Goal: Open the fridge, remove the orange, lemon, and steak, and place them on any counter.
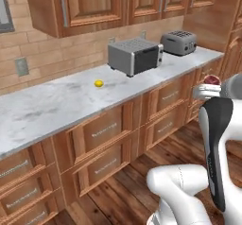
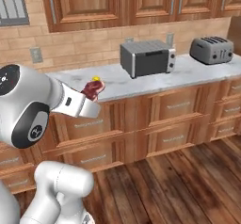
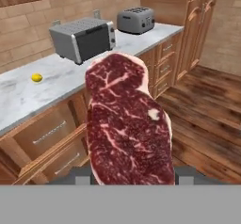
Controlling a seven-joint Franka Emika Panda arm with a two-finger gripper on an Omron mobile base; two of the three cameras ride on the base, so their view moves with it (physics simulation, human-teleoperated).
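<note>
Pinching the steak point(image 3: 127, 124) upright, the hand point(image 2: 92, 92) is hovering short of the worktop point(image 1: 56, 101), lemon point(image 3: 36, 77) at ten o'clock; releasing now risks dropping the meat onto the floor point(image 3: 207, 105).

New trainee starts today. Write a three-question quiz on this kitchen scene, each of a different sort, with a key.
1. True or false: the small bright yellow lemon lies on the white-grey veined marble counter.
2. What does the two-finger gripper hold? A) an orange B) the flat dark red raw steak C) a cup
3. Fill in: on the counter, the boxy grey toaster oven stands between the lemon and the rounded grey ______.

Key: 1 true; 2 B; 3 toaster.
</note>
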